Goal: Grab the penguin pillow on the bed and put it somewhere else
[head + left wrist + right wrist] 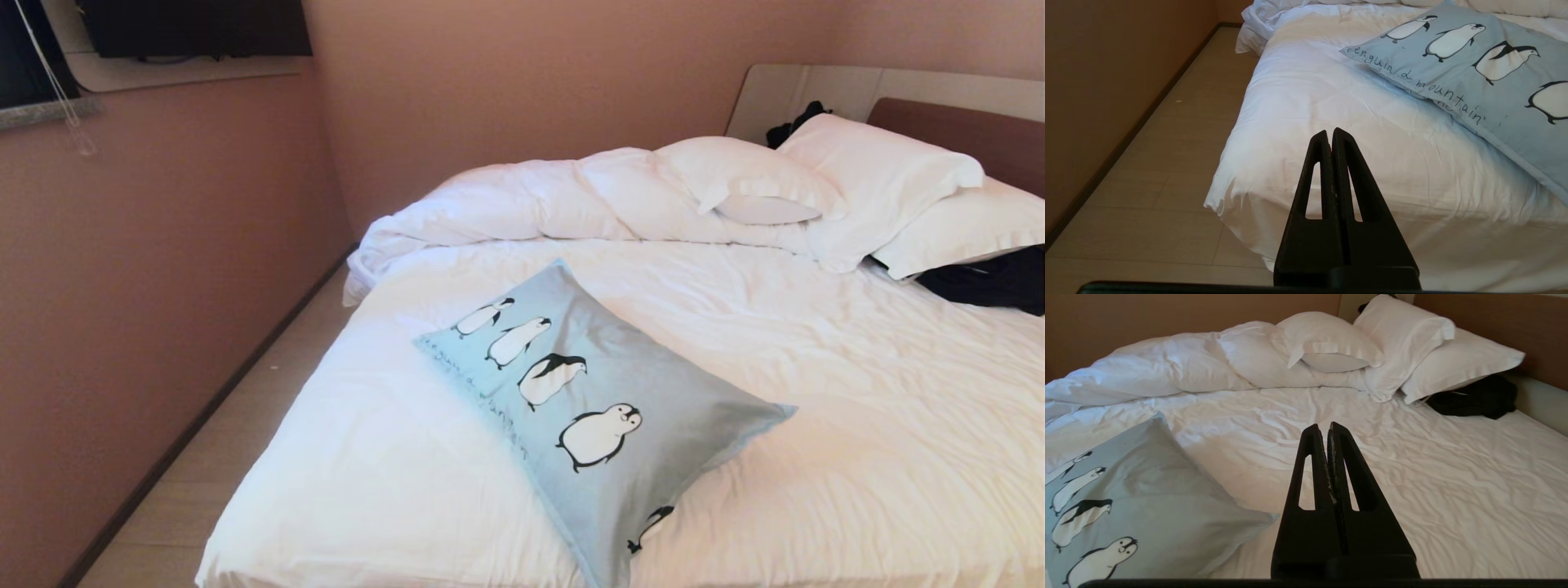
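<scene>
Your pillow [588,408] lies diagonally on the bed's [857,392] near half, between both empty grippers with fingers together, right gripper [1327,430] just beside its corner, left gripper [1329,136] short of its lettered edge.

The large bed [857,392] with its wrinkled white sheet carried the light blue penguin-printed fabric pillow [604,408] near its foot, a bunched white duvet [531,200], plain white pillows [873,184] by the headboard, and a black clothing bundle [992,282] beside them.
</scene>
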